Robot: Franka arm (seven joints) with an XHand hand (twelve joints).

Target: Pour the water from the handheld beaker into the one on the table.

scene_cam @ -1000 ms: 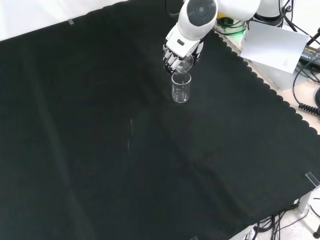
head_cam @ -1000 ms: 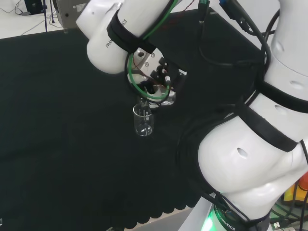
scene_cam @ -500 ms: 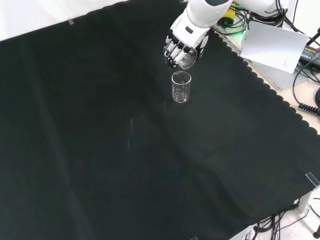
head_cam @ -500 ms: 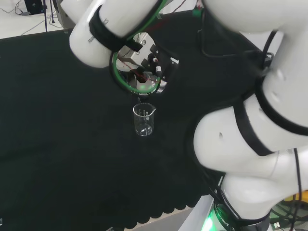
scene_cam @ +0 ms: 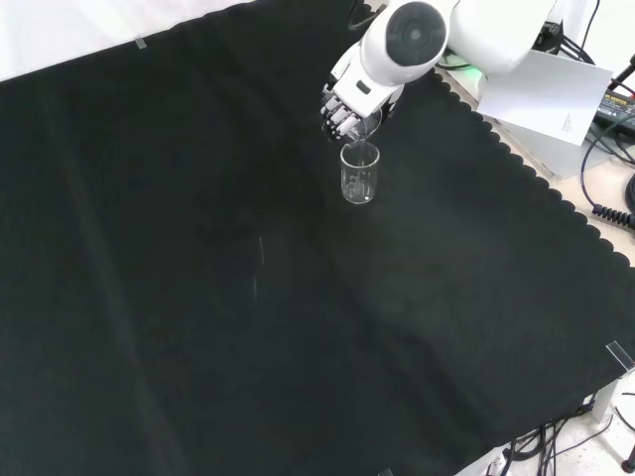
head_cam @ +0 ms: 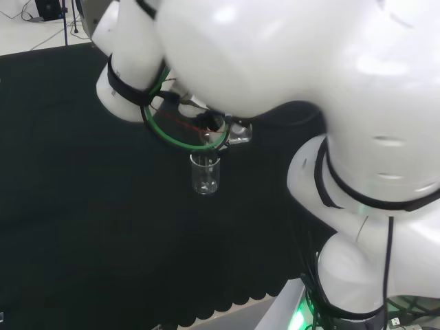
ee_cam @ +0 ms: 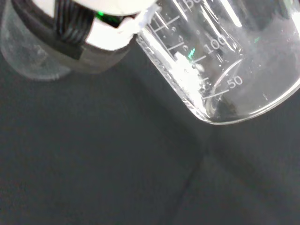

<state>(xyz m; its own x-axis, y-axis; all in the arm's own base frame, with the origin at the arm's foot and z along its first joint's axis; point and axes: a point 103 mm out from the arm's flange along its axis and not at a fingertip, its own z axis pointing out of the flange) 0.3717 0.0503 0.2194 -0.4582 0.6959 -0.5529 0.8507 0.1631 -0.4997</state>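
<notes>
The handheld beaker (scene_cam: pixel 368 123) is tipped over, with its mouth just above the beaker on the table (scene_cam: pixel 359 174). In the wrist view the handheld beaker (ee_cam: pixel 220 61) lies tilted, and I cannot tell if any water is left in it. The hand (scene_cam: pixel 347 102) has its fingers curled round this beaker from above.

The beaker on the table stands upright on the black cloth (scene_cam: pixel 198 297), near the far edge in the front view, close to the wavy edge on the right. In the head view the same beaker (head_cam: pixel 205 173) sits just under the arm's white links.

I think the pour is under way or nearly done. To do it well, the lip should stay right over the open mouth below, and the tilt should grow slowly so no water splashes out. The two beakers should not bump, or the standing one may tip.

The cloth is bare toward the near and left edges in the front view, so there is plenty of room there to move away.
</notes>
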